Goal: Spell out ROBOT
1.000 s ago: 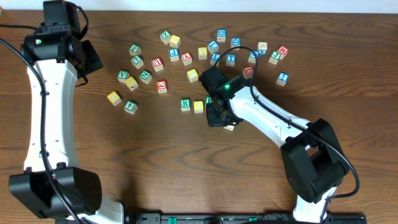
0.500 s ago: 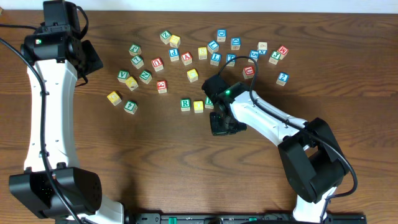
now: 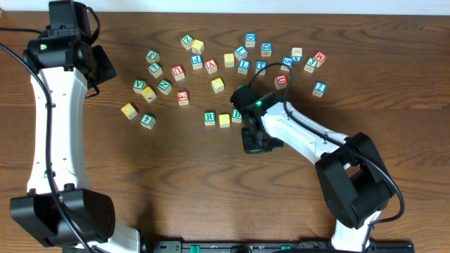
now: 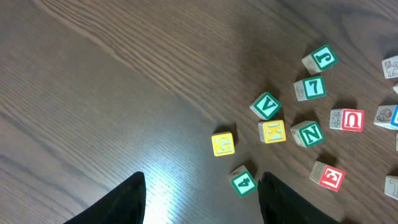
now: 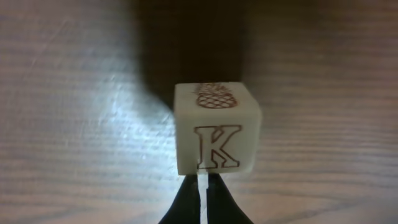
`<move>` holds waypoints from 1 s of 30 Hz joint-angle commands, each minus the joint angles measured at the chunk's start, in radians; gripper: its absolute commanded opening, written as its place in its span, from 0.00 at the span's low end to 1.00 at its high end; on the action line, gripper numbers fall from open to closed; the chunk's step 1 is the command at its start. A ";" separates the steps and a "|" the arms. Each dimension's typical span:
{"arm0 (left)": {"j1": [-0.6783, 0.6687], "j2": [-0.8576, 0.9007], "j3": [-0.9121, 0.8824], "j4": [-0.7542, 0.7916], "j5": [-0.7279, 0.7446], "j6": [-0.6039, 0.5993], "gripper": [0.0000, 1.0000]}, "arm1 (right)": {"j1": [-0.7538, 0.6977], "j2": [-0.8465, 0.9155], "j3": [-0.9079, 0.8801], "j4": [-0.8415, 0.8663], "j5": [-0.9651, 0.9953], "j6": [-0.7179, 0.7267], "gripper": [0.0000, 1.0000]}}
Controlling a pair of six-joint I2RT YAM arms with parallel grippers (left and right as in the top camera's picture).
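Checking in on the ROBOT spelling job from my remote seat.

Closest to the near edge of the table (image 3: 140, 183), my right gripper (image 5: 202, 198) is pinched fully shut with nothing between its jaws. Right at its tip sits a pale K cube (image 5: 216, 134) with a pineapple on its side face. It's either touching the tip or a hair off, I can't tell which. My guess is I'm nudging it along rather than carrying it. It might be meant as the second O, but in this light I can't say if it's one of the yellow ones.

Just beyond that, around the middle of the table, is the row so far. There's the green R cube (image 3: 209, 118), then a yellow cube (image 3: 224, 120) snug on its right. Next comes a green cube (image 3: 237, 114) half tucked under my right arm, which I take for the B. So I'd call it R-O-B down, three of five, with the second O and the T left to place.

Further out toward the far edge is the loose scatter. In it is a blue-framed cube (image 3: 261, 66) behind the cable that I think is the T, plus a spare yellow block (image 3: 218, 85).

Way out by the far-left corner, my left gripper (image 4: 202, 186) hangs open, holding nothing.
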 commanded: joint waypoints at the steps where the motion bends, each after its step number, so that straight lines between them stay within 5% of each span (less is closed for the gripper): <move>1: 0.002 0.013 0.003 -0.003 0.009 -0.002 0.57 | -0.019 -0.019 -0.005 0.018 0.065 0.011 0.01; 30: 0.002 0.013 0.003 -0.003 0.009 -0.002 0.57 | -0.023 -0.097 -0.032 0.188 0.071 0.035 0.01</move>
